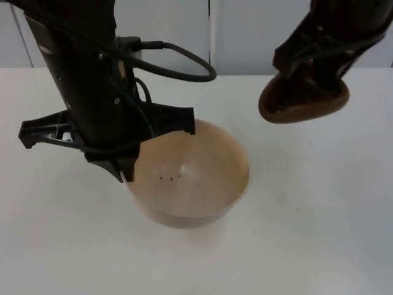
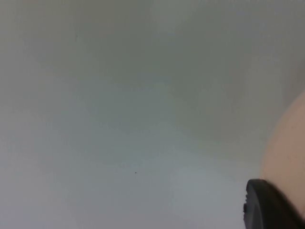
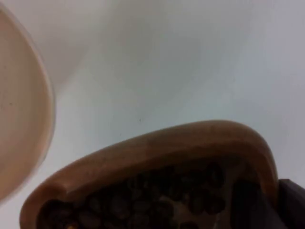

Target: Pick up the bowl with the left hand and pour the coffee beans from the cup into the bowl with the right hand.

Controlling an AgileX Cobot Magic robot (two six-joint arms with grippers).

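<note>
Top view: left gripper [image 1: 123, 172] clamps the bowl [image 1: 196, 178] rim to steady it; right gripper [image 1: 319, 61], seemingly gripping the cup [image 1: 304, 98] of beans [image 3: 143, 200], tilts it bowlward.

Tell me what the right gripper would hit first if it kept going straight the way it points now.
Probably the bare white table. The right gripper, shut on the cup of coffee beans, points down beside the bowl, not over it, though depth is hard to judge.

top: high, looking down-forward | wrists: close, apparently angled tableward | shared: bowl [image 1: 196, 178] rim
</note>
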